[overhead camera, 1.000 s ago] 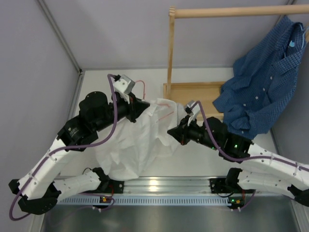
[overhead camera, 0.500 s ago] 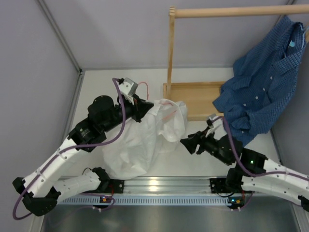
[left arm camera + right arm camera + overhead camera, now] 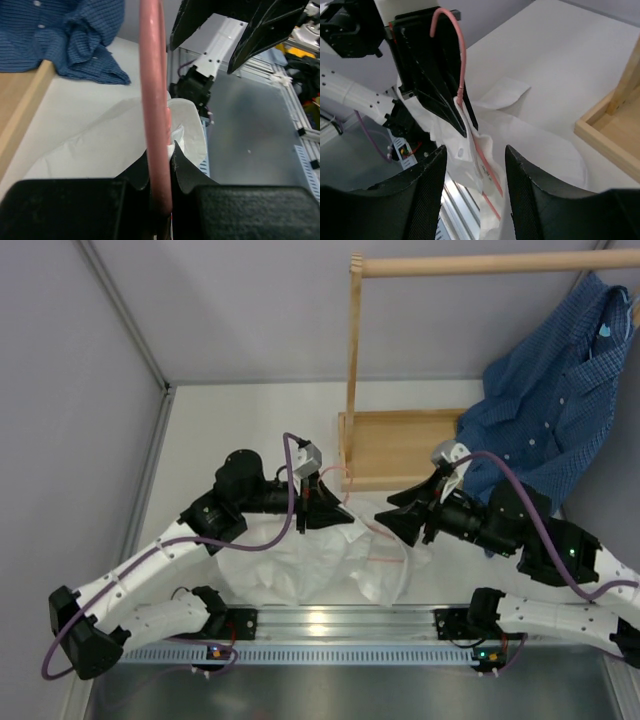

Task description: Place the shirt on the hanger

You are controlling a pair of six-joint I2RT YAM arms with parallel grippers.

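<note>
Left gripper (image 3: 325, 510) clamps thin pink wire hanger (image 3: 152, 90) near its hook to hold it raised inside wrinkled white cloth shirt (image 3: 300, 565) sagging below, so right gripper (image 3: 397, 522), spread and empty, can dress it.

Top cam sits high behind the arm bases, looking down over the whole table (image 3: 220, 410). The two wrist cams ride in real close and point at each other, both catching the hanger (image 3: 152, 100) and shirt (image 3: 192, 135).

White shirt (image 3: 290, 565), plain — pink hanger (image 3: 152, 100).
</note>
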